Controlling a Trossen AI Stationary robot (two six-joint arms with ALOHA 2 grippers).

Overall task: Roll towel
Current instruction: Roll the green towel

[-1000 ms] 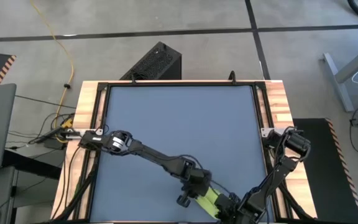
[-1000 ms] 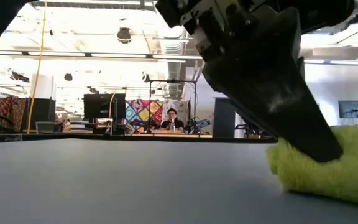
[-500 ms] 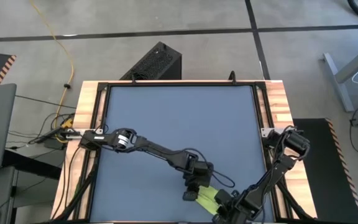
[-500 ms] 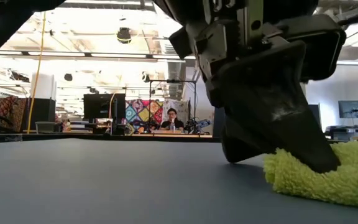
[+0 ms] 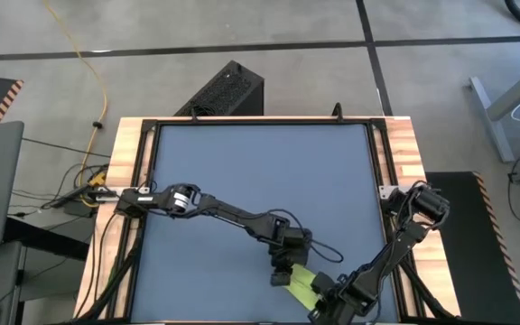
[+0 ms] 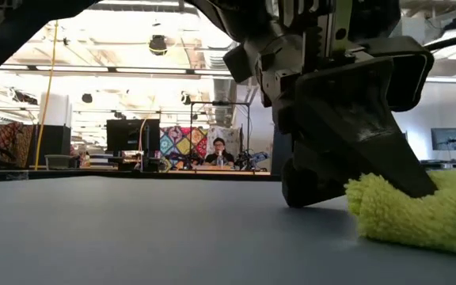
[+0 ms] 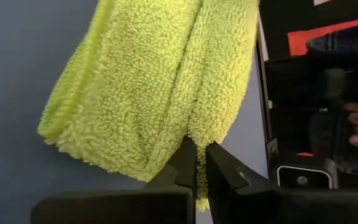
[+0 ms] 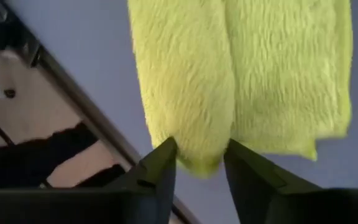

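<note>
Blue table (image 5: 242, 171), near edge: left end effector (image 7: 196, 167) pinches the lime towel (image 5: 301, 284) to anchor it; right end effector (image 8: 199, 163) straddles the fold, parted.

Lime yellow-green terry towel (image 6: 418, 218): cut off at the low view's 3 o'clock edge, upper part hidden behind dark left gripper (image 6: 347, 170). High view: towel (image 5: 301, 283) mostly covered by both arms.

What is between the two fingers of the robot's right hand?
An end of the towel sits between the right hand's open fingers, seen in the right wrist view.
</note>
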